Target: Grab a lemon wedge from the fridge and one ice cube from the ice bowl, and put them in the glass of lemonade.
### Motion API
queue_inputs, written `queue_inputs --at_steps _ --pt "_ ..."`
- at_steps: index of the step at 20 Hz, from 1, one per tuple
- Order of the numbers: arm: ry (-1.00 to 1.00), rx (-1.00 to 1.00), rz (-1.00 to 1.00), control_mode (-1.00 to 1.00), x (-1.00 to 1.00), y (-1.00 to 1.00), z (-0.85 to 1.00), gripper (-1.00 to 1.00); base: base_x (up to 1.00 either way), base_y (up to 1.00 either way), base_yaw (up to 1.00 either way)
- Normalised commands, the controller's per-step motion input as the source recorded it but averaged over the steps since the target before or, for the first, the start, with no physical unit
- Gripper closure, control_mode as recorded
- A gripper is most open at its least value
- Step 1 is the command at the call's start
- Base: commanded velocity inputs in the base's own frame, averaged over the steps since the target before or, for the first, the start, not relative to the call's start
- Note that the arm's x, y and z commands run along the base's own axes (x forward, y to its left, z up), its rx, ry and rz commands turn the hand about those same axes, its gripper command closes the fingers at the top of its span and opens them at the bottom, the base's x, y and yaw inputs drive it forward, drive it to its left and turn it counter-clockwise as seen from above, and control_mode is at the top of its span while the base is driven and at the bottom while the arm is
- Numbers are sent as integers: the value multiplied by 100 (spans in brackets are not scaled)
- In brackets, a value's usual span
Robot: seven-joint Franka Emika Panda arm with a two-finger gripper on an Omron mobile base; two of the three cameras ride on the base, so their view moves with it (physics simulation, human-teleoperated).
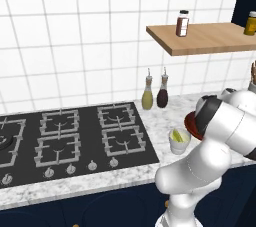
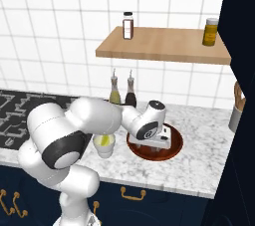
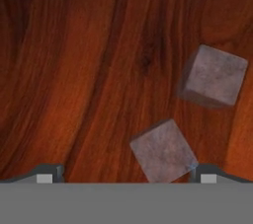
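Red bowl (image 3: 74, 70): fingers (image 3: 123, 174) wide open, empty, straddling near ice cube (image 3: 163, 151); prob. slick, hard, light — pinch flat opp. faces.

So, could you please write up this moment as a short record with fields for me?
arm: reaching down over the ice bowl on the marble counter
gripper: open, low inside the bowl
ice: two ice cubes on the bowl floor, nearer cube between the fingertips, not yet gripped, farther cube apart
glass of lemonade: upright beside the bowl, a lemon wedge already in it
behind: two bottles by the tiled wall
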Motion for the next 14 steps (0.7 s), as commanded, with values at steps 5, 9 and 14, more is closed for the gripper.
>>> queue_inputs --at_steps 5,9,14 --pt "0 0 0 -100 1 0 -1 -100 0 0 0" --pt "0 0 0 -100 0 0 0 -100 0 0 0" --pt "0 0 0 -100 0 0 0 -100 0 0 0"
